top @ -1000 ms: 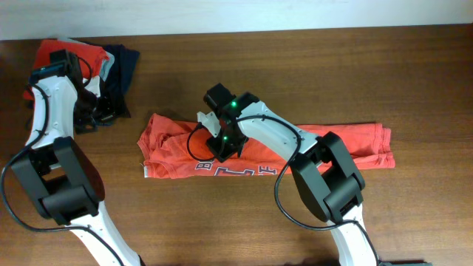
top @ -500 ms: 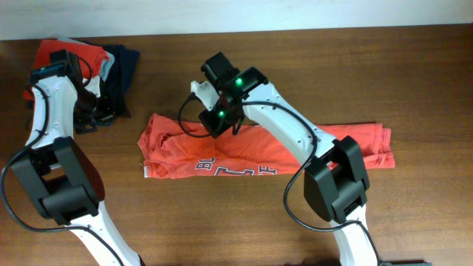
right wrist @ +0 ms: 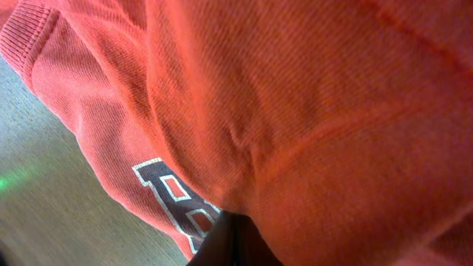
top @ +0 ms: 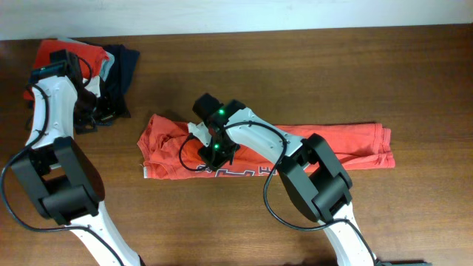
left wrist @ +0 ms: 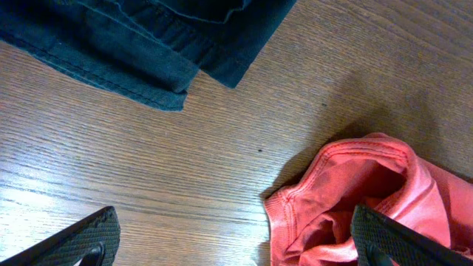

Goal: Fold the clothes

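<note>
While two orange-red T-shirts are in view, only one lies spread out: the lettered T-shirt (top: 340, 144) stretches as a long band across the middle of the table (top: 414, 81), its left end rumpled and its right end flat. The second T-shirt (top: 50, 50) is bunched in the far left corner, heaped together with one navy garment (top: 122, 63) and one scrap of pale grey garment (top: 108, 66).

Two arms work here. The right gripper (top: 214, 151) sits on the left half of the band, shut with no cloth held. In the right wrist view orange fabric fills nearly everything, creases run down to the dark fingertips (right wrist: 229, 240), and part of the navy-and-white lettering (right wrist: 174, 196) shows beside them. The left gripper (top: 92, 114) hangs just beside the corner heap with its jaws spread wide and nothing between them. Its wrist view shows bare wood between the navy hem (left wrist: 148, 44) and an orange-red cloth edge (left wrist: 355, 192); which shirt that edge belongs to I cannot tell.

Bare wood lies along the far edge, the whole right side and the near strip in front of the band.
</note>
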